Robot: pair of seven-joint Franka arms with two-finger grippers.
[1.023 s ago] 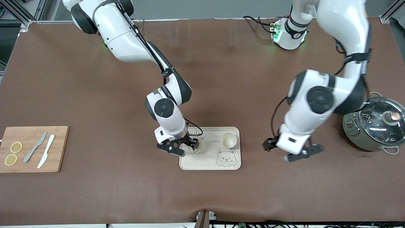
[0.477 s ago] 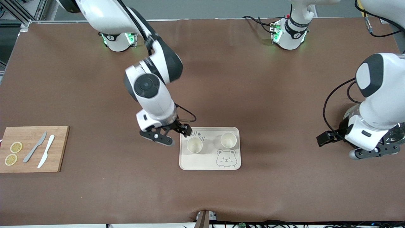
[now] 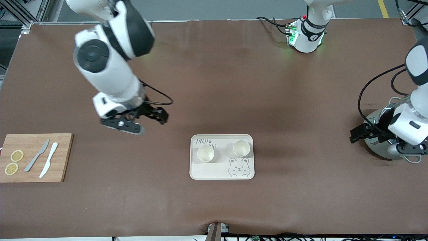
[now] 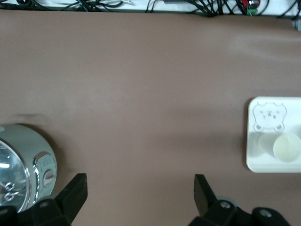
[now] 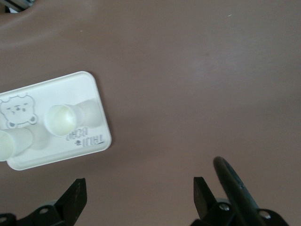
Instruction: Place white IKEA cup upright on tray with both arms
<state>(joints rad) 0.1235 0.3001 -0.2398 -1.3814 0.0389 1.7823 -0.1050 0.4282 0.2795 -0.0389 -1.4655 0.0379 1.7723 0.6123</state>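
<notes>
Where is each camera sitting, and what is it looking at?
Front view: high across the table, facing both arms; it sees the tray with two cups, the right gripper and the left gripper.
Left wrist view: on the left arm, looking down at the table, the pot and the tray; its open fingers show.
Right wrist view: on the right arm, looking down at the table and the tray; its open fingers show.
All three share the tray and cups.

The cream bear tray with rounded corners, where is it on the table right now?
In the front view the cream rectangular tray lies mid-table, nearer the camera than both arm bases, between the wooden cutting board and the steel pot, holding two upright white cups.
</notes>
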